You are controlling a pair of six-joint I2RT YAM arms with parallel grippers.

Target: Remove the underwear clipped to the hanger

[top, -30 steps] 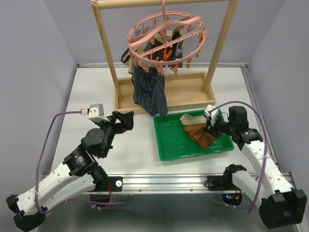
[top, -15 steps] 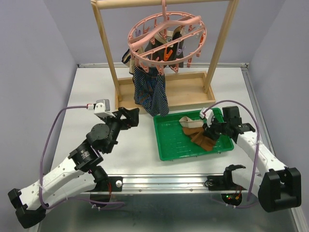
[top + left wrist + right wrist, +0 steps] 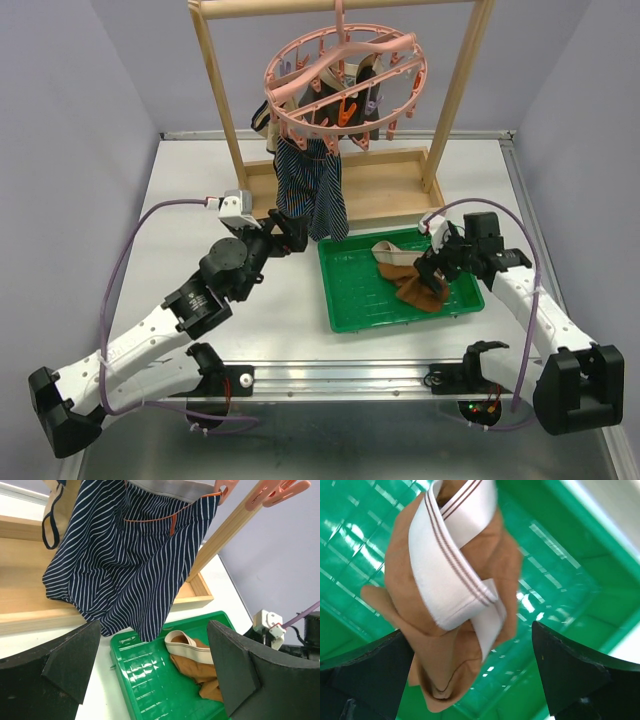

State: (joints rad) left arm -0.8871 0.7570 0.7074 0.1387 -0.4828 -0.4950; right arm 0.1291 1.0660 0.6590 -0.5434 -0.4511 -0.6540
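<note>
Our left claw [image 3: 154, 630] is spread wide, the navy striped underwear [image 3: 130, 560] hanging just ahead of it from the pink hanger [image 3: 290, 85]. Our right claw [image 3: 470, 650] gapes too, the brown underwear [image 3: 450, 580] lying beneath it in the green tray [image 3: 550, 570]

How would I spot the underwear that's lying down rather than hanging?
Find the green tray on the table, in front of the wooden frame. The crumpled pair lying in its right half is the brown underwear. Unlike the navy striped pair hanging from the pink hanger, it is brown with a wide beige waistband.
</note>
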